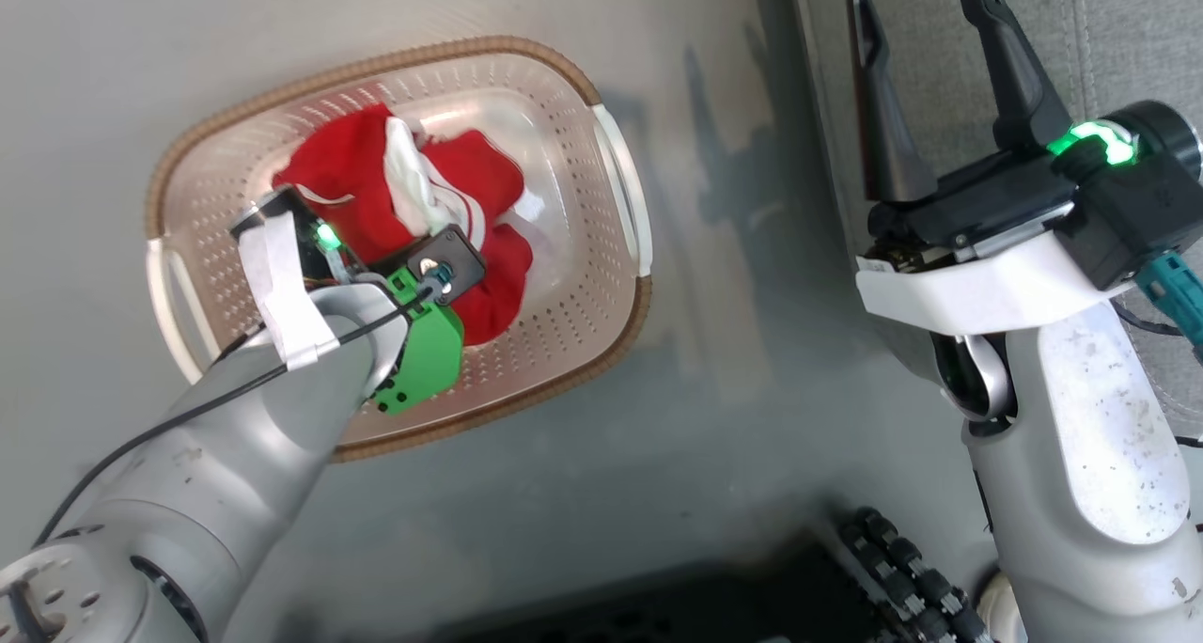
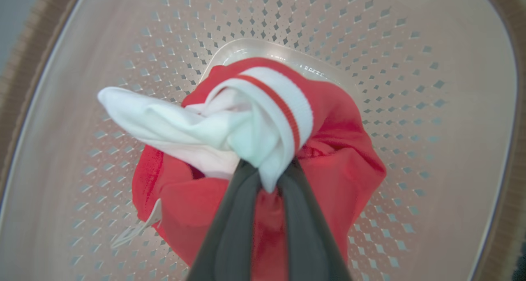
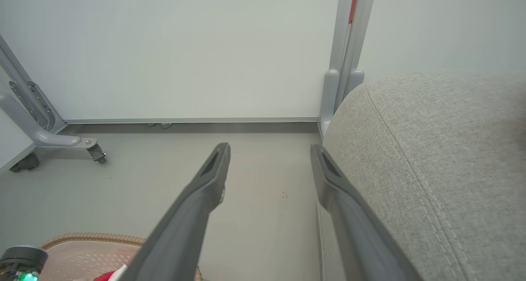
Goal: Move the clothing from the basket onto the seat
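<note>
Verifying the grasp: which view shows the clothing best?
Left wrist view: the clothing sits centred, its white striped cuff pinched by the shut left gripper. Head view shows it bunched in the basket, partly behind the left wrist. Right wrist view catches a red scrap at the bottom edge.

From the left wrist, the left tool (image 2: 269, 166) has its tips buried in a white fold of the clothing (image 2: 341, 120), so you cannot tell how much cloth they pinch. You also cannot tell whether the bundle is one garment or two. It covers most of the basket (image 2: 411, 88) floor. A sticker (image 2: 316, 69) at 12 o'clock is half hidden, its print too small to read. In the head view the left tool's fingers are hidden under its own wrist (image 1: 414, 333). The seat (image 1: 1118, 60) at 2 o'clock is cut off by the top and right edges. You cannot identify the blurred dark shape (image 1: 752, 605) at 6 o'clock.
</note>
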Available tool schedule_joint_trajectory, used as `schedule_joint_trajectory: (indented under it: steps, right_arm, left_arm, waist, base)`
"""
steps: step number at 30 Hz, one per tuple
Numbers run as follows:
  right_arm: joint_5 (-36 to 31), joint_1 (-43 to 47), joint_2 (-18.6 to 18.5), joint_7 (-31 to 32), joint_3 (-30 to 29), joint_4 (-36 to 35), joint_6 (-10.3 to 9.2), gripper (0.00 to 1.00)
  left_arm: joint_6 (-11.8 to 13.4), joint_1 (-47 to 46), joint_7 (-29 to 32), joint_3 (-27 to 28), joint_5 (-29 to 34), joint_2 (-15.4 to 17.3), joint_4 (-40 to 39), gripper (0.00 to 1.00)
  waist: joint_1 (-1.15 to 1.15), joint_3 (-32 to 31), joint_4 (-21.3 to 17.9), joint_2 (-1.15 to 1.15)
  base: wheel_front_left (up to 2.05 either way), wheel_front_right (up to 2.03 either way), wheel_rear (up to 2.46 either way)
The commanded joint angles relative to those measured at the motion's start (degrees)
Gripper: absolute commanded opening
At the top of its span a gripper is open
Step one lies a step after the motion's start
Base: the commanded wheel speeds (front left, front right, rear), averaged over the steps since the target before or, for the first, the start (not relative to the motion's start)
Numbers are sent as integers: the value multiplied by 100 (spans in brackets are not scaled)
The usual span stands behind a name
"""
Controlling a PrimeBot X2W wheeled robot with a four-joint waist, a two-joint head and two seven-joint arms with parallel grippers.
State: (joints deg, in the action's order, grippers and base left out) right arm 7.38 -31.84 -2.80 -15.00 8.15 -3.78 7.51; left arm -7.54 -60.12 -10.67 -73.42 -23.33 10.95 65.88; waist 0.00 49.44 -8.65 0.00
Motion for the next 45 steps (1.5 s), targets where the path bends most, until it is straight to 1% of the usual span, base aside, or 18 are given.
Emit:
schedule_joint_trajectory:
  steps: [1,5,8,11,13,18,26,35,40,45]
  right_arm:
    - [-62,129,-18,-28,-30,59,-4,100]
    - [-119,288,-19,-28,-82,191,-4,100]
    - [-152,446,-19,-28,-136,298,-3,100]
    - [-154,575,-18,-28,-168,390,-4,100]
    - [-148,662,-20,-28,-181,447,-4,100]
    - [-114,891,-19,-28,-228,573,-3,100]
    - [-85,1233,-18,-28,-322,690,-4,100]
    - [23,1502,-18,-28,-393,739,-3,100]
    - [70,1652,-19,-28,-418,779,-4,100]
    - [130,1786,-19,-28,-445,794,-4,100]
  left_arm:
    - [13,103,-99,-1,-18,-47,-34,0]
    - [13,254,-312,-2,-116,-151,-139,0]
    - [13,346,-420,1,-330,-212,-257,0]
    - [13,445,-459,73,-520,-205,-415,0]
    - [13,501,-456,198,-591,-144,-692,0]
    - [51,848,-452,664,-536,120,-1400,0]
    - [122,1367,-454,1519,-280,318,-2425,0]
    - [183,1777,-455,2539,9,266,-3422,0]
    - [149,1957,-455,3062,144,154,-3860,0]
    - [98,2047,-455,3414,205,31,-4221,0]
  waist:
    - [0,-532,299,0]
    - [0,-955,468,0]
    - [0,-1294,598,0]
    - [0,-1587,695,0]
    - [0,-1785,743,0]
    - [0,-2230,837,0]
    - [0,-2768,994,0]
    - [0,-3282,1048,0]
    - [0,-3506,1053,0]
    - [0,-3671,1041,0]
  base:
    - [0,0,0]
    - [0,0,0]
    - [0,0,0]
    - [0,0,0]
    - [0,0,0]
    - [0,0,0]
    - [0,0,0]
    - [0,0,0]
    - [0,0,0]
    - [0,0,0]
